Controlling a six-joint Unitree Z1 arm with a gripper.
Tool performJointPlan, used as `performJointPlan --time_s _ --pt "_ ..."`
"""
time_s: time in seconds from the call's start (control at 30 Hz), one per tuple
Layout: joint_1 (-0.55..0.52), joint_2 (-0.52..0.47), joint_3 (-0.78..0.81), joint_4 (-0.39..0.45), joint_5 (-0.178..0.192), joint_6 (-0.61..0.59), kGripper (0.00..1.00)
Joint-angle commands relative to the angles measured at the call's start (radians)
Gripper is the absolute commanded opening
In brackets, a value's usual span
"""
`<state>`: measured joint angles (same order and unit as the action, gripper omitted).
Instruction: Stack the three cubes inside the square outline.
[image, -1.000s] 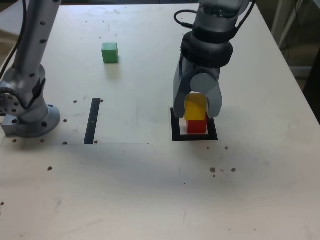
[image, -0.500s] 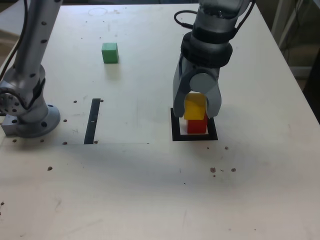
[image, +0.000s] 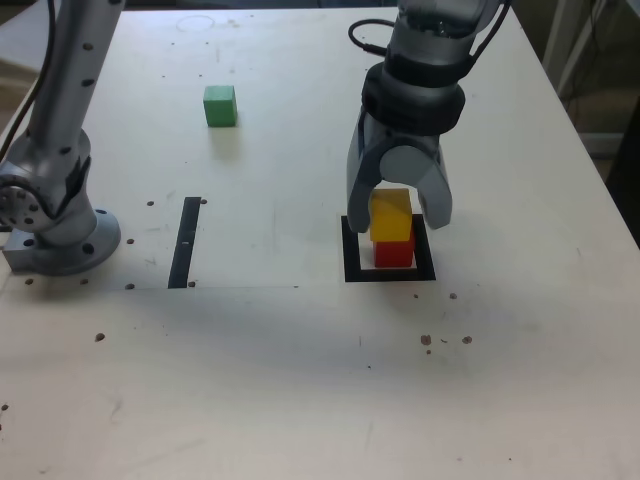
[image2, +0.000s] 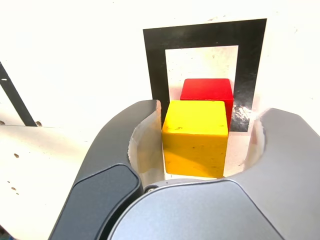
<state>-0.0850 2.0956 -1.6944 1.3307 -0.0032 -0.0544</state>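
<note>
Cubes stand at the opening of the fingers: the yellow cube is between the two tips, above the red cube, which is below the fingers and partly covered by the yellow one. How squarely their meeting faces sit is hard to make out.

The fingers are parted wider than the yellow cube and do not clamp it. A plain gap shows on the side toward the exterior view's right; on the other side, the finger is so near the cube that contact cannot be told.

Beneath the fingers, the black square outline surrounds the red cube's visible lower part. In the exterior view its far edge is hidden behind the fingers and cubes; in the wrist view its lower part is covered.

Well apart from the fingers, toward the exterior view's upper left, the green cube sits alone on the tabletop. Between the fingers and the arm's base lies the black strip, cut off by the frame in the wrist view. The upper arm runs out of the exterior view's top.
</note>
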Motion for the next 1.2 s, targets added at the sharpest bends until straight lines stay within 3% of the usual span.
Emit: performJointPlan --time_s 0.0,0.27,0.47,0.83,1.03,1.17 --pt "0.002 -0.014 0.0 0.005 0.002 -0.001 0.99" --pt "0.007 -0.113 0.027 0.095 0.016 -0.004 1.0" --pt "0.09 -0.262 0.115 0.164 0.057 0.074 1.0" --pt "0.358 -0.455 0.306 0.158 0.178 0.26 1.0" --pt "0.498 -0.471 0.359 0.136 0.215 0.368 1.0" --pt "0.611 -0.465 0.408 0.065 0.232 0.451 1.0"
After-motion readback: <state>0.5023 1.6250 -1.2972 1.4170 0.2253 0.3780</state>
